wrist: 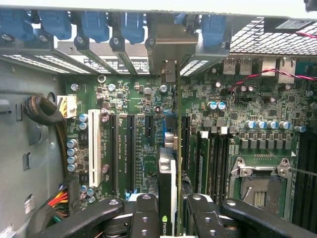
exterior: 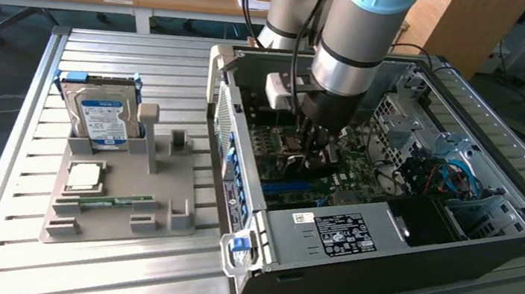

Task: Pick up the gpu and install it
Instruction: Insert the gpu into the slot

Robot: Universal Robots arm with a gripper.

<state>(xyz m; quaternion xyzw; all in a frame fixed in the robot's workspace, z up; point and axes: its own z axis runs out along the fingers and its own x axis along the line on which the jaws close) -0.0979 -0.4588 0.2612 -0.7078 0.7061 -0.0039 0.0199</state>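
Note:
My gripper (wrist: 172, 219) is shut on the gpu (wrist: 167, 178), a thin dark card seen edge-on between the two black fingers (wrist: 143, 218). The card stands on edge over the motherboard (wrist: 237, 114), in line with the expansion slots (wrist: 130, 148). Its silvery bracket (wrist: 167, 47) lies against the case's rear slot openings, under the blue clips. Whether the card sits fully in a slot I cannot tell. In the exterior view the gripper (exterior: 318, 148) reaches down into the open computer case (exterior: 491, 243), over the motherboard (exterior: 287, 150).
A grey fixture tray (exterior: 168, 180) lies to the exterior view's left of the case, holding a silver hard drive (exterior: 101, 116), a green memory stick (exterior: 111, 202) and a square chip (exterior: 85, 176). The power supply (exterior: 332, 231), drive cage (exterior: 476, 207) and cables (wrist: 47, 111) crowd the case.

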